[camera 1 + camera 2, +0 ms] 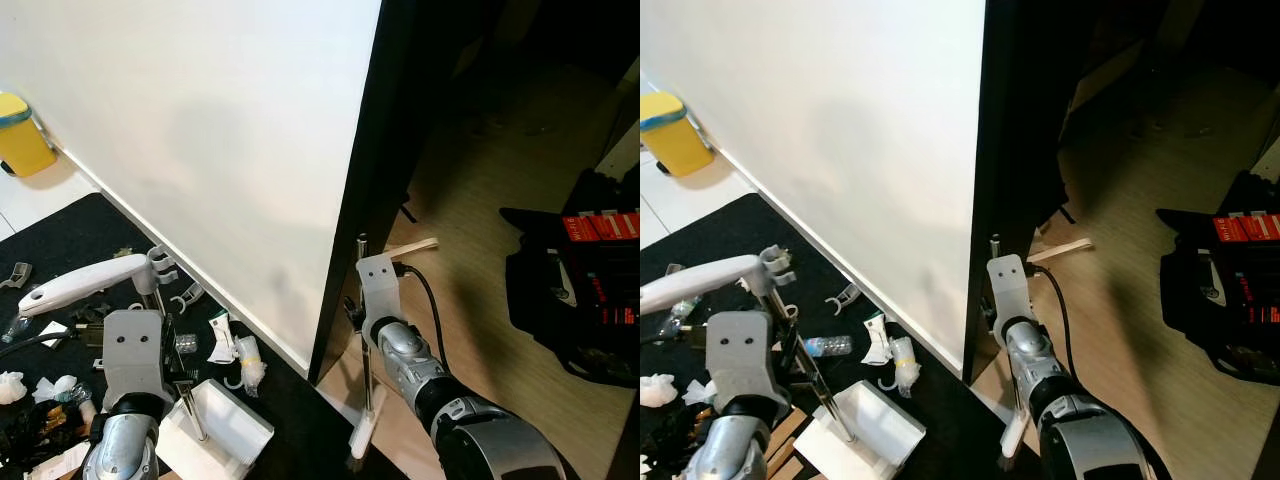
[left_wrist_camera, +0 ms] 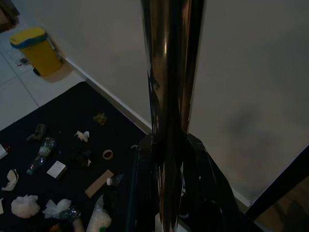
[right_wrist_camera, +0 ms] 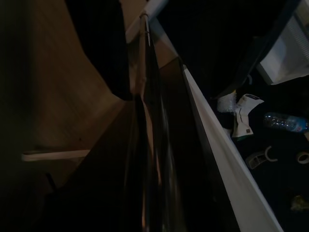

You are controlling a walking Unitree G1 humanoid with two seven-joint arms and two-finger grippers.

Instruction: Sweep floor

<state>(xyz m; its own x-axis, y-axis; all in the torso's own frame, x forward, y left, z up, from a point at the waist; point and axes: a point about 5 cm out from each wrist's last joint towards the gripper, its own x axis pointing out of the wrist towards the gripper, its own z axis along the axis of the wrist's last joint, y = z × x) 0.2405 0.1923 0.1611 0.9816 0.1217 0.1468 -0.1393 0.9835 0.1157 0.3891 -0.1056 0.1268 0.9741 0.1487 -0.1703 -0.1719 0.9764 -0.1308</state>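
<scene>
My left gripper (image 1: 168, 372) is shut on the chrome pole (image 2: 169, 72) of a white dustpan (image 1: 218, 424), which rests on the black mat (image 1: 75, 235). The pole's white handle (image 1: 80, 283) sticks out to the left. My right gripper (image 1: 358, 318) is shut on a thin metal broom pole (image 1: 366, 385), whose white lower end (image 1: 361, 436) touches the wooden floor beside the black door frame (image 1: 365, 190). Litter lies on the mat: a small plastic bottle (image 1: 827, 346), crumpled wrappers (image 1: 235, 352), tissue wads (image 2: 25, 205), a tape roll (image 2: 108, 154) and a cardboard strip (image 2: 99, 183).
A white wall (image 1: 220, 120) runs diagonally along the mat. A yellow bin (image 1: 22, 133) stands at the far left on white tiles. On the right, a black bag with red boxes (image 1: 590, 290) lies on the wooden floor (image 1: 470, 230), and a pale wooden stick (image 1: 412, 247) lies near the frame.
</scene>
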